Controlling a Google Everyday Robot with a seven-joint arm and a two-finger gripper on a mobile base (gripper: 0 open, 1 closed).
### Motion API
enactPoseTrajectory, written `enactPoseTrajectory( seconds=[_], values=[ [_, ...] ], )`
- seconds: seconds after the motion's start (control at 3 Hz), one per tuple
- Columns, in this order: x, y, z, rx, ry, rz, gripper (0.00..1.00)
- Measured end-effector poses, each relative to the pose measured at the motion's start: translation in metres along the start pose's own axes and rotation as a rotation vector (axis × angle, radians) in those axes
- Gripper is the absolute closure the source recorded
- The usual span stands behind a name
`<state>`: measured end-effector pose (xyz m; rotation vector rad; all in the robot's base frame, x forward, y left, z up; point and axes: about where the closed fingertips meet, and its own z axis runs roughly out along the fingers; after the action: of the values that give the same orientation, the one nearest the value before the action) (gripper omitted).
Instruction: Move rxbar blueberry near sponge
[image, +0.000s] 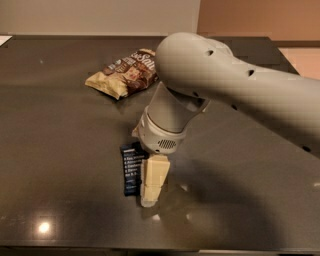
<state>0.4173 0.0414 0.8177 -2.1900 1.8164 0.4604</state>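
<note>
The rxbar blueberry (131, 168) is a dark navy bar with white text, lying flat on the dark table (60, 150) at front centre. My gripper (150, 196) points down at the table and touches or overlaps the bar's right edge. The sponge is mostly hidden behind my arm. Only a small pale corner (135, 132) shows beside the wrist, just behind the bar, and I cannot tell for sure that it is the sponge.
A tan-and-brown snack bag (125, 73) lies at the back, left of centre. My large grey arm (240, 85) comes in from the right and covers the table's middle right. The table's front edge (150, 248) is nearer the camera than the gripper.
</note>
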Motion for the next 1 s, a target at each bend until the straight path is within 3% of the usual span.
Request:
enactPoseTrajectory(
  seconds=[0.33, 1.0],
  values=[
    [0.0022, -0.0045, 0.0054, 0.000, 0.010, 0.001, 0.18],
    [0.0009, -0.0088, 0.0012, -0.001, 0.007, 0.006, 0.63]
  ],
)
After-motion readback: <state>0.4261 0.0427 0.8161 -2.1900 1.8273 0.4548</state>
